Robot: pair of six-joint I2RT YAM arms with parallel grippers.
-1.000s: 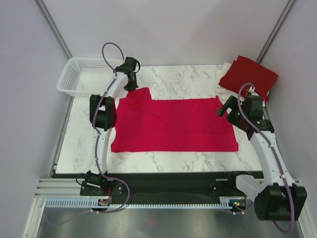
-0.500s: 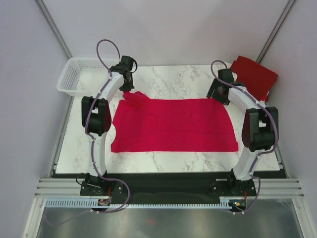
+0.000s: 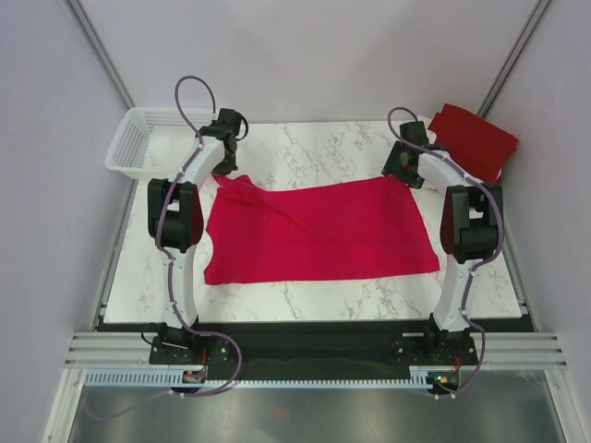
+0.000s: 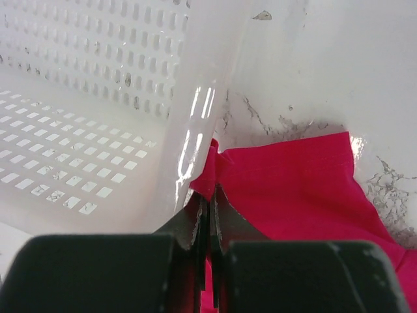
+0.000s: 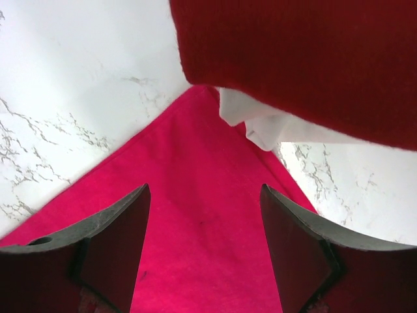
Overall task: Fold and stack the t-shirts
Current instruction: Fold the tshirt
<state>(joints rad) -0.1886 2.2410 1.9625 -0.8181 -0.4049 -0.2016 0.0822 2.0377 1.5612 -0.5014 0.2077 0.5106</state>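
Note:
A bright crimson t-shirt (image 3: 319,231) lies spread flat on the marble table. My left gripper (image 3: 223,172) is at the shirt's far left corner, beside the basket. In the left wrist view this gripper (image 4: 210,195) is shut on a pinch of the crimson cloth (image 4: 293,182). My right gripper (image 3: 404,172) hovers over the far right corner of the shirt. Its fingers (image 5: 124,225) stand open on either side of the crimson cloth (image 5: 202,215). A folded darker red t-shirt (image 3: 476,138) lies on a white one (image 5: 260,124) at the far right.
A white plastic mesh basket (image 3: 138,148) stands at the far left corner; its wall (image 4: 195,98) is right next to my left fingertips. The folded stack (image 5: 293,59) lies just beyond my right gripper. Bare marble (image 3: 323,143) shows behind the shirt.
The right arm has swung from the right side to the shirt's far right corner, and its jaws have narrowed a little. The left gripper has drawn its corner farther left toward the basket.

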